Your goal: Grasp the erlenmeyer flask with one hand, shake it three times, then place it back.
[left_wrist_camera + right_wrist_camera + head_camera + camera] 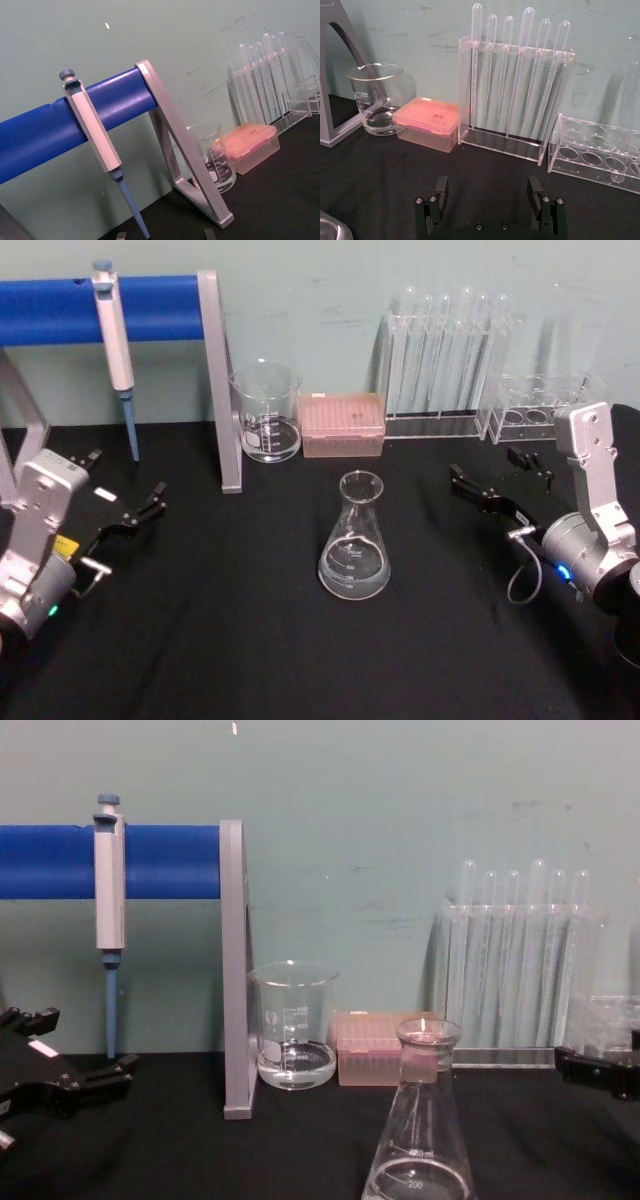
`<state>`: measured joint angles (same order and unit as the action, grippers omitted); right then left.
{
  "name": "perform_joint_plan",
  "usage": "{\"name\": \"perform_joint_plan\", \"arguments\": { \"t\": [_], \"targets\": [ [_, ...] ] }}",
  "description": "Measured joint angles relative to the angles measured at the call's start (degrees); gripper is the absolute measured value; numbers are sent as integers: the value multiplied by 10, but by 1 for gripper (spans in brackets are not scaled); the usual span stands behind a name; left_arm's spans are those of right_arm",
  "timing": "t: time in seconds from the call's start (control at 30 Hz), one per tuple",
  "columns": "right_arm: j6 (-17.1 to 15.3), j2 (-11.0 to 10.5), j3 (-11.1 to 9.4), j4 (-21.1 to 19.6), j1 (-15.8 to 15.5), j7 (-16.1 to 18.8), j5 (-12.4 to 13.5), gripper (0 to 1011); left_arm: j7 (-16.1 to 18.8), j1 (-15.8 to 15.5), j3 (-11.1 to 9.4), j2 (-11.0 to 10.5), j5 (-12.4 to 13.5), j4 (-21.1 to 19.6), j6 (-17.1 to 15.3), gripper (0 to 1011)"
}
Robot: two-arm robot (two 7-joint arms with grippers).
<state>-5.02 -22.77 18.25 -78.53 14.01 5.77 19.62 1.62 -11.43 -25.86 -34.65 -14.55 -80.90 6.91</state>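
The erlenmeyer flask (355,540) stands upright on the black table, near its middle, with a little clear liquid at the bottom. In the chest view the flask (420,1140) is close and low, right of centre. Neither hand touches it. My left gripper (125,480) rests open at the table's left, well away from the flask, and appears in the chest view as a gripper (75,1045) low at the left edge. My right gripper (495,472) is open to the flask's right; the right wrist view shows the gripper (488,190) with nothing between its fingers.
A glass beaker (268,412), a pink tip box (342,424), a clear rack of pipettes (445,360) and a test tube rack (540,405) line the back. A pipette (115,340) hangs from a blue bar on a grey stand (220,380) at the back left.
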Motion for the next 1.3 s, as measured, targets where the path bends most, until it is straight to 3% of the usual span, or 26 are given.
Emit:
{"name": "perform_joint_plan", "arguments": {
  "t": [1.3],
  "targets": [
    [1, -1, 1, -1, 0, 1, 1, 1003, 0, 0, 0, 0, 0, 0, 0, 1001]
  ]
}}
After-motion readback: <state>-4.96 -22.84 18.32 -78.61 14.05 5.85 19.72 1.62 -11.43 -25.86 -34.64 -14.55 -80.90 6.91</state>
